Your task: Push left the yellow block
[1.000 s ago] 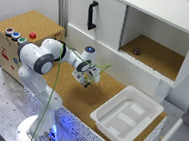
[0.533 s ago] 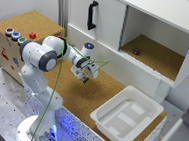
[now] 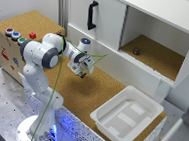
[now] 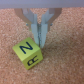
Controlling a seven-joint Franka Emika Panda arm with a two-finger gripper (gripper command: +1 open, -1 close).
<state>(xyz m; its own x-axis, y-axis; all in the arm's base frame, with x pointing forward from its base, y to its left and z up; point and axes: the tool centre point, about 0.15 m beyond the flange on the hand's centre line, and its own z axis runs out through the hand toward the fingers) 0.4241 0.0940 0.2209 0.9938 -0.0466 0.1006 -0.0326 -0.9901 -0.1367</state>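
Hovering low over the cork surface (image 3: 101, 96), the gripper (image 4: 38, 39) is keeping its fingers together with nothing between them. In the wrist view the yellow block (image 4: 28, 53) is sitting on the cork right at the fingertips (image 4: 42, 36), its upper corner appearing to touch them. Dark letter-like marks are showing on two of its faces. In the exterior view the gripper (image 3: 82, 73) is hiding the block.

arm (image 3: 47, 54), fingers (image 3: 82, 74) over cork, white tray (image 3: 123, 137)
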